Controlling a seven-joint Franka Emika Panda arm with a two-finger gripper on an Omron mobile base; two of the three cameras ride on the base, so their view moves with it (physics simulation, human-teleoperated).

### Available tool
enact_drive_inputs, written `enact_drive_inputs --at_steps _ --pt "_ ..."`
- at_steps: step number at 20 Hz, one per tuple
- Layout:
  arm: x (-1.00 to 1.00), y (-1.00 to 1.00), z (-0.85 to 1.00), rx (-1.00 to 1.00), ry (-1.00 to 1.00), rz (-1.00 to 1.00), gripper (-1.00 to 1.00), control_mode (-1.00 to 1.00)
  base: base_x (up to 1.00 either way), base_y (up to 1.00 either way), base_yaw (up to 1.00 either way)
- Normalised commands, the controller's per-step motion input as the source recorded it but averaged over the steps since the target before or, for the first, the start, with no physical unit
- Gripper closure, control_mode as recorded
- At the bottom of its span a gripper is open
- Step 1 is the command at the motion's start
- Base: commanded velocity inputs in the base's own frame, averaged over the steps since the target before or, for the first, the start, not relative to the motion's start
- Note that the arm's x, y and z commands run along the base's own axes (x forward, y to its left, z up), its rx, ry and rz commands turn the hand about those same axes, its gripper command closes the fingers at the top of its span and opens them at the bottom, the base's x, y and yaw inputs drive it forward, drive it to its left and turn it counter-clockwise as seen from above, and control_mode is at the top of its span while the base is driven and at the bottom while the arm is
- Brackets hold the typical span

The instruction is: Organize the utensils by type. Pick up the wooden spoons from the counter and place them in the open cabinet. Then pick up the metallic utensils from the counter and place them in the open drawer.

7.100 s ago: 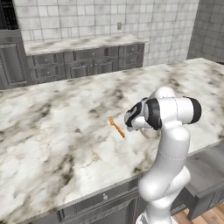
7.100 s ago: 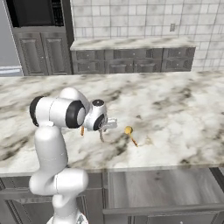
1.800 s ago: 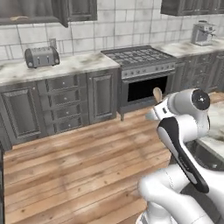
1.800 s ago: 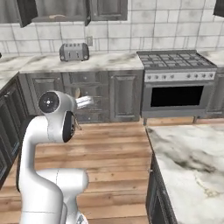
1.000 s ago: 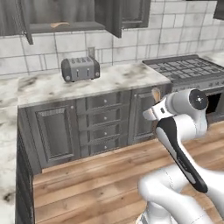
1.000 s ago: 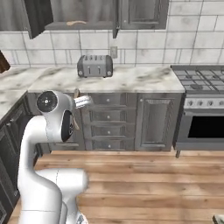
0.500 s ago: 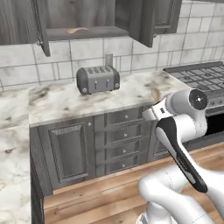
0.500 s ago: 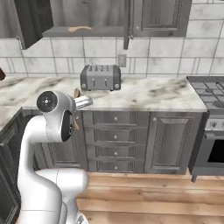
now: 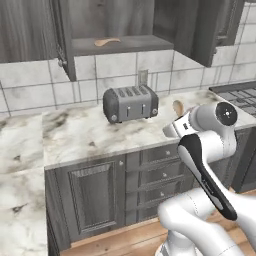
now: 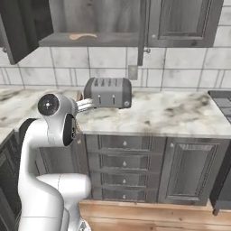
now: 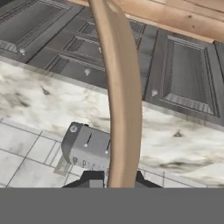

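My gripper [image 11: 116,180] is shut on a pale wooden spoon [image 11: 119,83] whose handle runs up the middle of the hand view. From the left base view the gripper [image 9: 172,128] hangs over the counter edge right of the toaster, the spoon's bowl [image 9: 178,107] sticking up above it. In the right base view the gripper [image 10: 85,105] sits just left of the toaster. Overhead, the open cabinet [image 9: 131,46] has another wooden spoon [image 9: 107,41] lying on its shelf; that spoon [image 10: 82,35] rests in the cabinet [image 10: 113,41]. The metallic utensils and open drawer are out of view.
A grey toaster [image 9: 131,103] [image 10: 108,92] stands on the marbled wall counter [image 9: 80,135] against white tiles. Dark panelled base cabinets and drawers [image 10: 126,167] run below it. The cabinet's open door [image 10: 16,31] juts out at the left. A stove edge [image 9: 235,92] is at far right.
The whole picture has shifted as the base drove: toaster, counter and open cabinet now sit nearer and more central. The gripper stays shut on the spoon.
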Motion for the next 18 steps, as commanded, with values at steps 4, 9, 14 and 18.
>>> enact_drive_inputs --at_steps 4,9,14,18 --pt "0.00 0.00 0.00 0.00 0.00 0.00 1.00 1.00 0.70 0.36 0.06" --pt "0.00 0.00 0.00 0.00 0.00 0.00 1.00 1.00 0.63 0.33 0.06" --pt "0.00 0.00 0.00 0.00 0.00 0.00 1.00 1.00 0.53 0.38 0.05" --pt "0.00 0.00 0.00 0.00 0.00 0.00 1.00 1.00 0.44 0.48 0.04"
